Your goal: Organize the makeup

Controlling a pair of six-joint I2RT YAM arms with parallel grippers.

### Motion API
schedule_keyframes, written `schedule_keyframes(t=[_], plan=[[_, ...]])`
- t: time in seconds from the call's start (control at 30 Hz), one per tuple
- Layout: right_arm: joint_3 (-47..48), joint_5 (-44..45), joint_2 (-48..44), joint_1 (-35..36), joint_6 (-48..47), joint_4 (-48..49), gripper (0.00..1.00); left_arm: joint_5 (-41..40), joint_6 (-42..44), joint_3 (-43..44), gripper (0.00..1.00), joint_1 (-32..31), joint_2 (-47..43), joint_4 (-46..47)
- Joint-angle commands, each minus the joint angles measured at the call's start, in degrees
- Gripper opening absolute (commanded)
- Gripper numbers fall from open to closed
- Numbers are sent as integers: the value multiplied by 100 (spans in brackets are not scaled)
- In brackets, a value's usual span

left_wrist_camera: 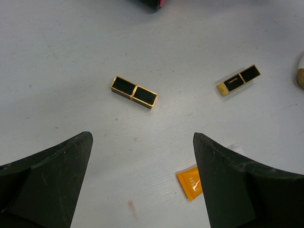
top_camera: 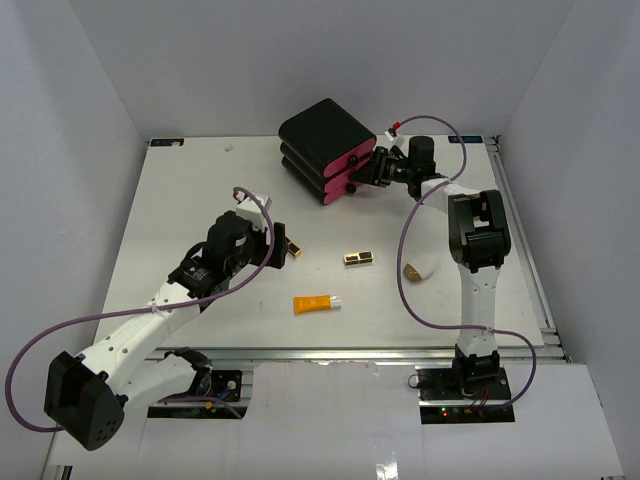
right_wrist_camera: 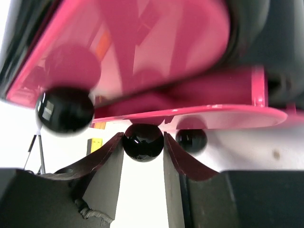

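Note:
One black-and-gold lipstick [top_camera: 296,248] lies just ahead of my left gripper [top_camera: 277,243], which is open and empty above the table. In the left wrist view that lipstick [left_wrist_camera: 135,92] lies beyond the gripper [left_wrist_camera: 142,138]. The second lipstick [top_camera: 359,258] [left_wrist_camera: 239,80] lies to the right. The orange tube [top_camera: 316,303] [left_wrist_camera: 190,183] is partly under the right finger. The egg-shaped piece [top_camera: 420,270] lies further right. My right gripper [top_camera: 366,178] [right_wrist_camera: 143,142] is shut on a black drawer knob [right_wrist_camera: 143,141]. The tan bottle is out of view.
The black three-drawer box with pink fronts [top_camera: 325,150] [right_wrist_camera: 142,52] stands at the back centre. A second knob [right_wrist_camera: 65,110] shows to the left in the right wrist view. Purple cables loop beside both arms. The right arm's upright link [top_camera: 478,235] stands at the right.

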Motion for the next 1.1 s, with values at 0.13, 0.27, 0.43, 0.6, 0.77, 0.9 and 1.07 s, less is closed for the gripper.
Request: schedule_keyframes(t=[0.13, 0.27, 0.43, 0.6, 0.77, 0.9, 1.07], plan=[[-1587, -214, -1157, -300, -562, 139, 35, 244, -71, 6, 98, 37, -116, 145], [-2000, -257, -1527, -380, -679, 147, 36, 320, -107, 5, 98, 37, -142, 154], [-2185, -273, -1677, -428, -743, 129, 38, 367, -129, -3, 98, 37, -143, 163], [-2079, -261, -1653, -430, -847, 24, 56, 458, -169, -15, 98, 37, -76, 189], [-2095, -242, -1773, -469, -1173, -156, 80, 670, -355, -19, 98, 92, 109, 207], [-2356, -294, -2199, -612, -1461, -357, 82, 1293, -643, 2, 98, 299, 403, 292], [-2723, -371, -2863, -849, -2120, -1000, 83, 1829, -1270, 49, 98, 572, 858, 391]])
